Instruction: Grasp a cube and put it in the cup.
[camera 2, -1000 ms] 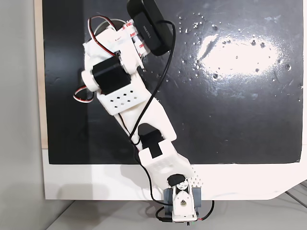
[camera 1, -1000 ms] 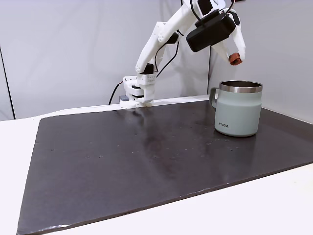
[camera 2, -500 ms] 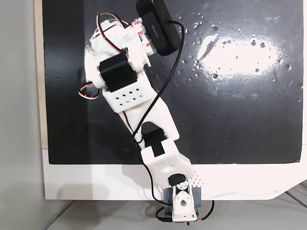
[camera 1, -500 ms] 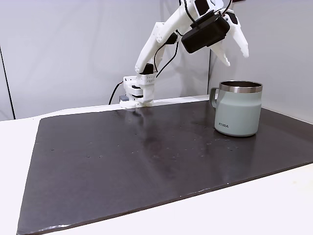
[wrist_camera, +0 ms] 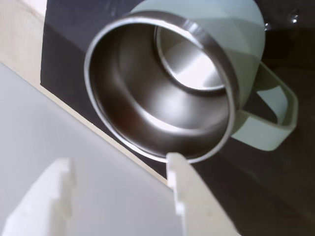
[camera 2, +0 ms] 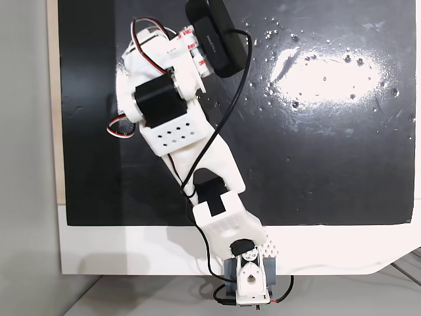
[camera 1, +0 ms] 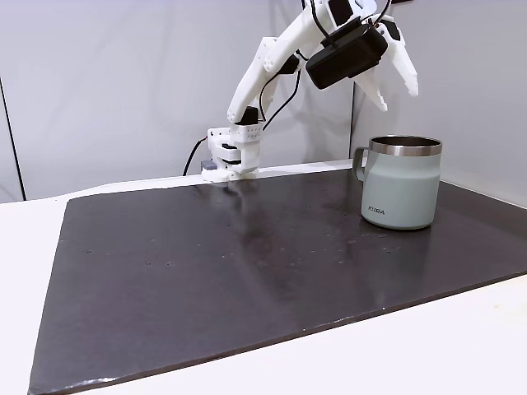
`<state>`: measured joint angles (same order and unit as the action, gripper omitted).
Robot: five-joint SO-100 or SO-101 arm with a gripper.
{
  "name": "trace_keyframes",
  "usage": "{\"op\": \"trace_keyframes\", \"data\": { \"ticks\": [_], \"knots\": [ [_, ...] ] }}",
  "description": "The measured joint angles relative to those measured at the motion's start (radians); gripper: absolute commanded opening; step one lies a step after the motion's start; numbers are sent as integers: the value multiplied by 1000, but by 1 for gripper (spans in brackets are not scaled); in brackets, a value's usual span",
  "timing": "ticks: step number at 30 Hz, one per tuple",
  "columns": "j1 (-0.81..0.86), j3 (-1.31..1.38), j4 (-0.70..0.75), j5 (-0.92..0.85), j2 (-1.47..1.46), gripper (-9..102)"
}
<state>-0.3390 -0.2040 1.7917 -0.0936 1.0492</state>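
The cup [camera 1: 401,193], a pale grey-green mug with a steel rim and a side handle, stands at the right of the black mat. My gripper [camera 1: 398,99] hangs open a little above its rim, and nothing is between the white fingers. In the wrist view the cup [wrist_camera: 231,14] lies right below the gripper [wrist_camera: 117,162], its shiny steel inside facing the camera. The two fingertips [wrist_camera: 173,160] are spread apart at the bottom of that view. The cube is hidden. In the fixed view from above, the arm covers the cup.
The black mat [camera 1: 247,255] covers most of the white table. The arm's base [camera 1: 230,156] is at the mat's far edge, with a cable behind it. A grey wall stands close behind the cup. The mat's left and middle hold nothing.
One second ago the gripper was shut on the cube above the cup. It has since opened, and the cube is gone from between the fingers. The arm has hardly moved in the last half second.
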Motion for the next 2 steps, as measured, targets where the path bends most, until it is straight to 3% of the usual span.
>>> {"op": "trace_keyframes", "data": {
  "ticks": [2],
  "knots": [
    [0,0,0,0,0,19]
  ]
}}
